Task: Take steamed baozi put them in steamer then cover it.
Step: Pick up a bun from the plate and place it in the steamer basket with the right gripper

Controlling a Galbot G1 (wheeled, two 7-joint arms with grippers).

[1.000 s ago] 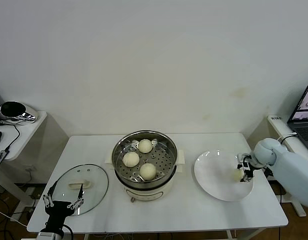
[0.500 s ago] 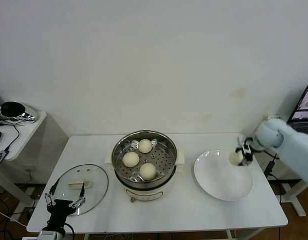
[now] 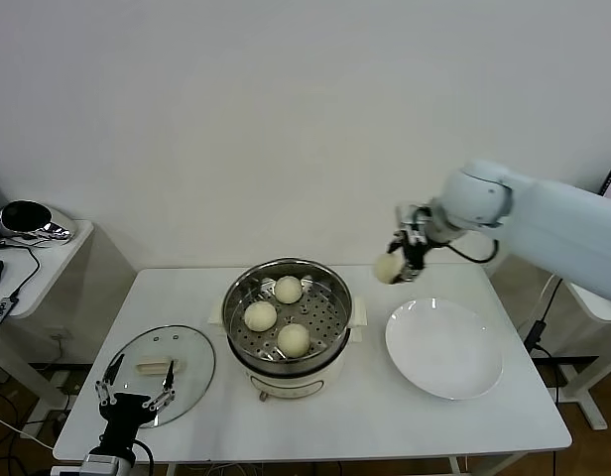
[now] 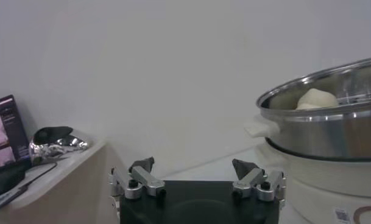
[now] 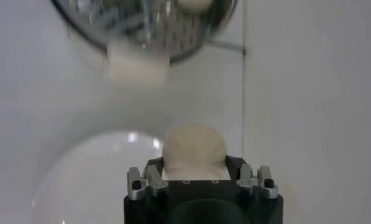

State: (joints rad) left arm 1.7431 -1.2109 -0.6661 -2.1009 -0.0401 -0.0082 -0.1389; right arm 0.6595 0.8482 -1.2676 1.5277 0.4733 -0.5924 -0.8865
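Note:
The steel steamer [image 3: 286, 352] stands at the table's middle with three cream-white baozi [image 3: 288, 289] on its perforated tray. My right gripper [image 3: 395, 260] is shut on the last baozi [image 3: 387, 268], held in the air between the steamer and the white plate [image 3: 442, 349]; in the right wrist view the baozi [image 5: 194, 148] fills the jaws, with the steamer [image 5: 142, 24] beyond it. The glass cover [image 3: 162, 372] with its cream handle lies flat at the table's front left. My left gripper [image 3: 133, 395] is open and empty, parked at the cover's near edge.
The white plate lies right of the steamer and holds nothing. A side table with a shiny metal object [image 3: 26, 220] stands far left. The steamer's side [image 4: 322, 131] shows in the left wrist view.
My right gripper lifted the baozi off the plate and carried it up and leftwards towards the steamer. The plate now holds nothing. The left arm has not moved.

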